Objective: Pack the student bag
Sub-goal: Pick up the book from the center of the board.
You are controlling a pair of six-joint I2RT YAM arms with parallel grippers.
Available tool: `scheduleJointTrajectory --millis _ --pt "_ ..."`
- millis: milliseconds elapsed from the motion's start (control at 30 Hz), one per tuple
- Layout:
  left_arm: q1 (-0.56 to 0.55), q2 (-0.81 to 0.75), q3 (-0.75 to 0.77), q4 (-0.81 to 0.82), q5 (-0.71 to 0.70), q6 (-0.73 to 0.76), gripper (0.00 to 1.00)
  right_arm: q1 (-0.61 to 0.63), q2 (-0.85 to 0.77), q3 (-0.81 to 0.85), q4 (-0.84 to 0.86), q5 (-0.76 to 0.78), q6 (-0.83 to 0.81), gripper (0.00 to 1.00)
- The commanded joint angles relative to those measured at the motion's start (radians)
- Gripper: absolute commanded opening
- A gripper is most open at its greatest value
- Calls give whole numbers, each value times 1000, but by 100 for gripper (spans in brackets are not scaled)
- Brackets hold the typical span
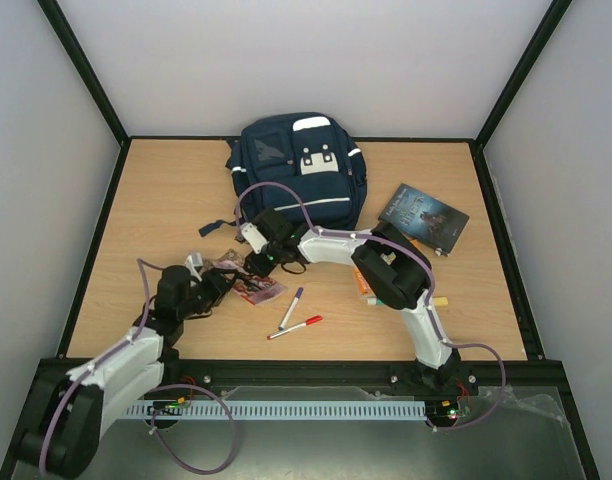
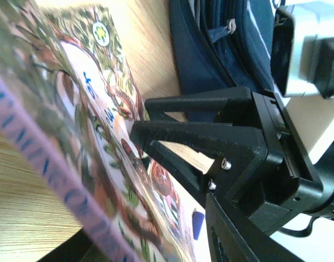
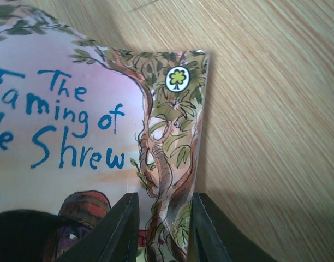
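The student bag point(image 1: 296, 168), navy with a white stripe, lies at the back middle of the table and shows again in the left wrist view point(image 2: 221, 60). In front of it a picture book point(image 1: 254, 288), titled "The Taming of the Shrew" point(image 3: 74, 136), is tilted up off the wood. My right gripper point(image 1: 258, 265) point(image 3: 162, 229) is open at the book's right edge. My left gripper point(image 1: 218, 285) point(image 2: 156, 240) reaches in from the left with the book's purple spine side point(image 2: 52, 180) between its jaws. Whether they touch the book I cannot tell. The right arm's black fingers point(image 2: 210, 136) press on the cover.
A dark hardback book point(image 1: 423, 215) lies at the right. A blue-capped pen point(image 1: 291, 306) and a red pen point(image 1: 296, 327) lie near the front middle. Orange items point(image 1: 365, 285) sit partly under the right arm. Black frame rails edge the table.
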Motion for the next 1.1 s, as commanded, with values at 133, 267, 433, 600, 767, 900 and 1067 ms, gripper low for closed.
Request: scheduleJointTrajectory --millis 133,267,433,600,767,900,1067 --pt "15 -166 42 -162 -100 36 23 33 117 -78 -271 -10 8 28" --pt "18 -160 73 -205 -79 51 12 21 81 -77 -278 -1 13 31" --pt "17 -202 227 -415 -88 132 2 -49 -75 -80 -314 -22 18 38" --pt "17 -186 420 -572 -74 242 2 -182 -316 -105 -338 -264 34 46" --pt "13 -91 604 -596 40 337 2 -323 -545 -147 -328 -357 -1 59" --pt "3 -25 678 -468 168 386 2 -442 -690 -168 -328 -422 1 82" --pt "-19 60 720 -272 333 397 2 -524 -769 -240 -323 -563 -29 98"
